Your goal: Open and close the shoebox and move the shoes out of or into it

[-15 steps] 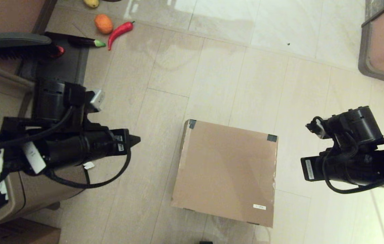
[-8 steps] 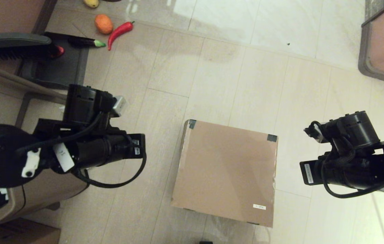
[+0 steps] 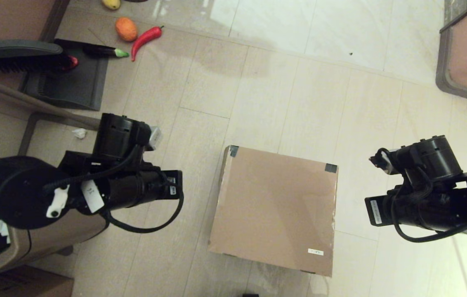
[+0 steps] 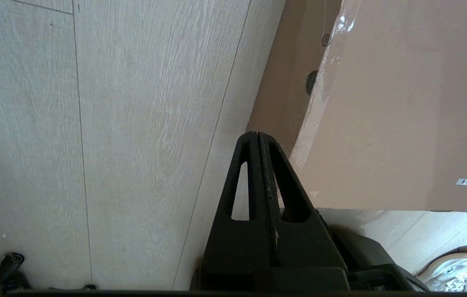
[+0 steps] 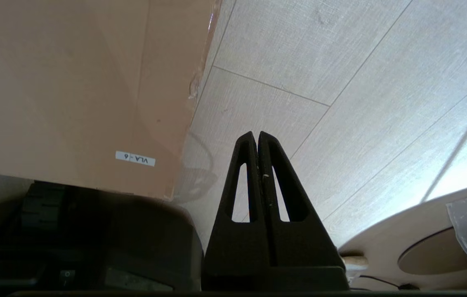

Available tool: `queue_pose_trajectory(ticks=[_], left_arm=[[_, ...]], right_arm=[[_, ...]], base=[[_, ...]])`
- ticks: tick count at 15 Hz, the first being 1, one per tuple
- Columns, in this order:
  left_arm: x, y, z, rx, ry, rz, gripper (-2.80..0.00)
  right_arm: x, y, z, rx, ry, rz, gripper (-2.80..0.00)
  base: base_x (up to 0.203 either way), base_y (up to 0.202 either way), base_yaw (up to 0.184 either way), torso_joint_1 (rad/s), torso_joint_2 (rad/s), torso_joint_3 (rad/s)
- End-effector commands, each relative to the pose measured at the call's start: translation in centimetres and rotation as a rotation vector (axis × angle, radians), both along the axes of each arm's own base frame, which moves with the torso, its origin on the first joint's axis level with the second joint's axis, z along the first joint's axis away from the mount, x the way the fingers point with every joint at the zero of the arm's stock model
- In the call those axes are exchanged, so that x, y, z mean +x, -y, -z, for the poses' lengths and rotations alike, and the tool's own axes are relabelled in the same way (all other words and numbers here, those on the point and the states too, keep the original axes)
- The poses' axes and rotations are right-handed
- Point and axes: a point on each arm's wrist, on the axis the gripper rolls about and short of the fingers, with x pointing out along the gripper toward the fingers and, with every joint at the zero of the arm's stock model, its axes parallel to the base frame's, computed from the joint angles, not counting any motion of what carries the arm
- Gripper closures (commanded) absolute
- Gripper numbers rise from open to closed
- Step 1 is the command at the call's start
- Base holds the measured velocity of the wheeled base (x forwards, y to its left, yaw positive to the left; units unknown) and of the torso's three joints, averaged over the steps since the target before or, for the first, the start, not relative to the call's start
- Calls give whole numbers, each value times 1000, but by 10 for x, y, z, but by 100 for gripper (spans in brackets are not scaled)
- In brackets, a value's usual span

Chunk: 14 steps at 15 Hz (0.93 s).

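1. The shoebox (image 3: 275, 210) sits on the tiled floor (image 3: 258, 82) between both arms, lid flat and shut.
2. The left tool (image 4: 257, 138) hangs beside the box's left wall, fingers pressed together, holding nothing.
3. The right tool (image 5: 257, 138) hangs off the box's right side, likewise clamped together and empty.
4. A white sticker (image 3: 315, 251) marks the lid's near corner.

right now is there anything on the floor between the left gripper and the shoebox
Nothing visible. The left gripper, shut and empty, points at the closed shoebox from its left side, with only bare floor between them. The right gripper, also shut, hangs off the box's right side.
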Motion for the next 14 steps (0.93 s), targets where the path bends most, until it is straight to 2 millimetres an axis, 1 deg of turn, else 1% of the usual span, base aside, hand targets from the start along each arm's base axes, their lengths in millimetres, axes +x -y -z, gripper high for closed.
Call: queue_pose_trajectory(ticks=[1, 7, 9, 11, 12, 14], left_arm=[[0, 1, 0, -1, 0, 1, 0], [-1, 0, 0, 0, 3, -2, 0], [-5, -2, -5, -2, 19, -9, 0], [-23, -15, -14, 14, 56, -65, 0], [-37, -28, -17, 37, 81, -132, 0], [-74, -59, -18, 79, 123, -258, 0]], right_arm=[[-3, 1, 0, 0, 1, 2, 0], [-8, 3, -1, 4, 13, 1, 0], [-13, 5, -2, 5, 18, 4, 0], [-28, 12, -11, 19, 58, 18, 0], [-40, 20, -17, 24, 90, 42, 0], [-74, 40, -27, 30, 179, 108, 0]], base=[[0, 0, 0, 0, 0, 0], [0, 0, 0, 0, 0, 0], [0, 0, 0, 0, 0, 0], [0, 0, 0, 0, 0, 0], [0, 0, 0, 0, 0, 0], [0, 0, 0, 0, 0, 0]])
